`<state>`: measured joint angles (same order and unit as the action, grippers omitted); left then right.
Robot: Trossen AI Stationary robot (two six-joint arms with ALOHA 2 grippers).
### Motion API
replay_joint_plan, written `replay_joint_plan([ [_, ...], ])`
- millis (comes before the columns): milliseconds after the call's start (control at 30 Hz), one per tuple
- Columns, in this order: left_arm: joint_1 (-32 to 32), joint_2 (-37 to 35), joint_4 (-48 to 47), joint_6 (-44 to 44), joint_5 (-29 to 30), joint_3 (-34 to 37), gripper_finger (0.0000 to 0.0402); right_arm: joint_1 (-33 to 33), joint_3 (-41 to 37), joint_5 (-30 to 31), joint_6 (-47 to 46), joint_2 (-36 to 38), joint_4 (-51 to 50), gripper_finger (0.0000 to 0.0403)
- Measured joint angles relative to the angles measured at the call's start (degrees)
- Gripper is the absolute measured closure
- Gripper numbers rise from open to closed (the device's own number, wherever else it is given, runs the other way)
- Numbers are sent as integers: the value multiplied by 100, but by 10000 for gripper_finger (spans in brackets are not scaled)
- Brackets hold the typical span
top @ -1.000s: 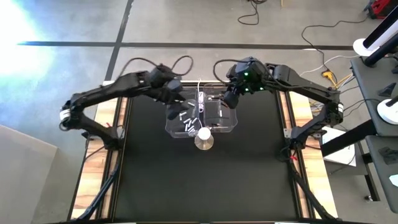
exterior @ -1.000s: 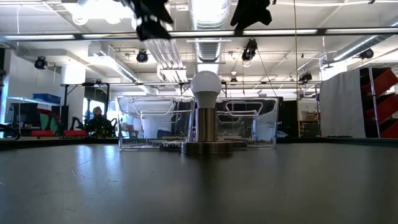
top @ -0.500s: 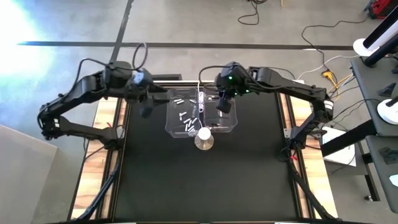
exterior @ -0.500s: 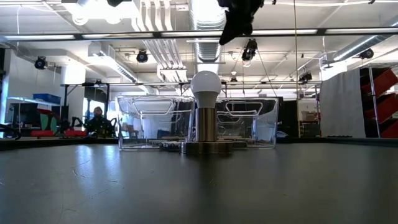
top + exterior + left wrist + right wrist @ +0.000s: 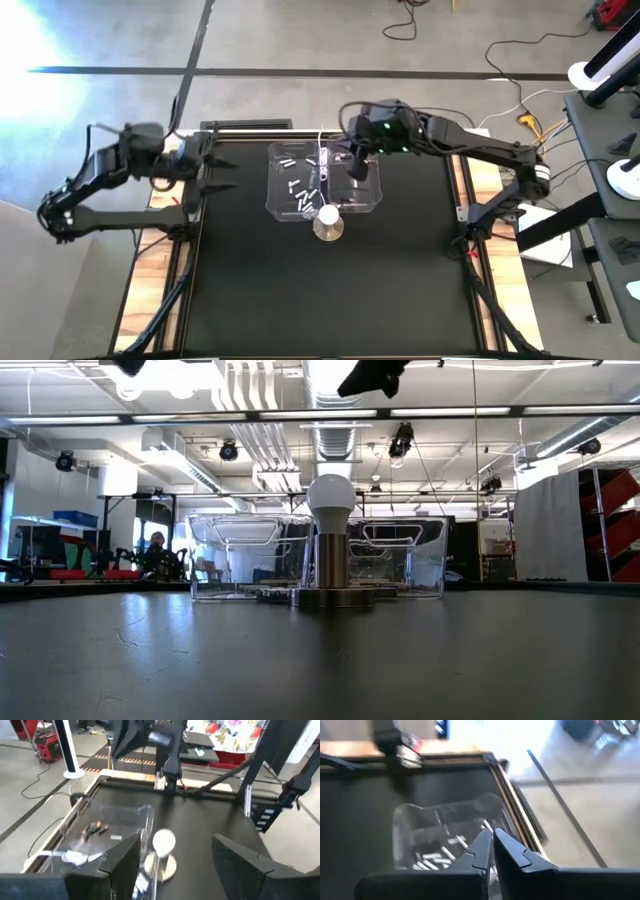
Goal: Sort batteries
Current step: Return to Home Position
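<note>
Hovering over right bin (image 5: 374, 203): right hand (image 5: 358, 172), fingers nearly touching | left hand (image 5: 218, 172) at desk (image 5: 330, 290) edge, spread wide | pale batteries (image 5: 300, 188) in left bin (image 5: 274, 206)

Your high camera hangs above the worktop (image 5: 320, 290) and looks straight down, from far enough to take in both arms and the floor around. Your low camera sits at worktop height, looking level across it at the clear bins (image 5: 245, 555) and the white lamp (image 5: 331, 500), with the room behind. Your left wrist camera looks from the worktop's left edge across it, past the fingers of the left end effector (image 5: 175, 840). Your right wrist camera looks down from close above the bins. All four views share the bins; three share the lamp.
</note>
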<state>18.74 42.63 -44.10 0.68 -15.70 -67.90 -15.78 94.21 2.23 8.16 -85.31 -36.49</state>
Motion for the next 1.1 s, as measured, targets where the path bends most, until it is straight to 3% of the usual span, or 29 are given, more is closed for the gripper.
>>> replay_joint_plan([
  [167,4,-1287,25,-50,13,1430,180,56,-1338,-822,495,734,967,390],
  [267,4,-1882,309,405,8,2140,180,56,-2065,-869,279,1013,842,390],
  [500,4,-2640,2309,1349,12,3549,180,-8,-2801,-511,-405,1183,690,390],
  [600,4,-2926,3239,1437,-22,4187,180,-58,-3067,-418,-433,1267,1267,390],
  [733,4,-3520,4157,1434,-26,5013,180,-32,-3952,-1039,-261,1783,2701,390],
  [800,4,-3856,4260,1512,-27,5315,180,-30,-4512,-1258,-409,2105,3213,390],
  [900,4,-4248,4268,1775,74,5630,180,-54,-5127,-1199,-621,2574,3211,390],
  [1100,11,-4113,4255,1895,155,5865,180,-47,-5657,-1079,-892,3177,3009,390],
])
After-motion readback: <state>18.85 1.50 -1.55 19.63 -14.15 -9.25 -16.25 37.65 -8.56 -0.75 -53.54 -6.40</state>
